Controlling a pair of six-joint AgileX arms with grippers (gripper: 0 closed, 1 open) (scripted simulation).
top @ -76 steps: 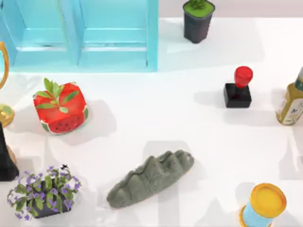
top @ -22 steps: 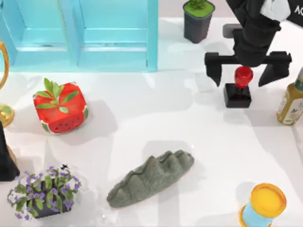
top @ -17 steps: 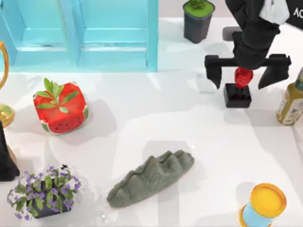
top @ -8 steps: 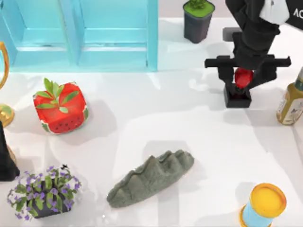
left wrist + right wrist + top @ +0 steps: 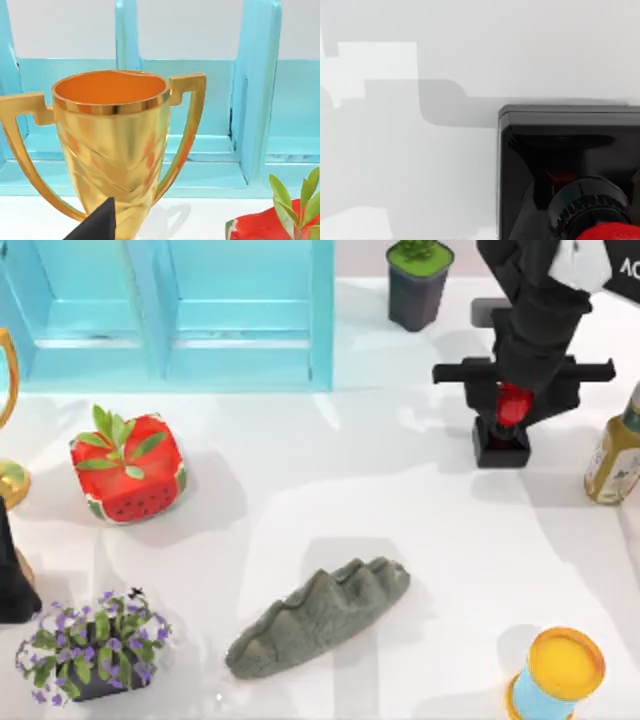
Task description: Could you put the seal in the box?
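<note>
Right claw (image 5: 513,403) clamped on the seal's (image 5: 504,428) red knob, at the tabletop's (image 5: 400,500) right, well apart from the box (image 5: 170,315). Glossy knob looks slippery; rigid, light. I'd rather grip low. Left claw (image 5: 95,225) parked by the trophy (image 5: 112,145); can't tell its fingers.

Table (image 5: 400,500): white, carries everything I list here.
Box (image 5: 170,310): light blue, open compartments, far left.
Seal (image 5: 503,430): black base on the table, right of centre, red knob up.
Dark pot (image 5: 418,280): green plant, far edge.
Watermelon planter (image 5: 127,465): left side.
Gold trophy (image 5: 8,420): left edge.
Purple-flower pot (image 5: 90,645): near left.
Grey-green rock (image 5: 318,618): near centre.
Bottle (image 5: 617,455): right edge.
Yellow-lidded can (image 5: 555,675): near right.
</note>
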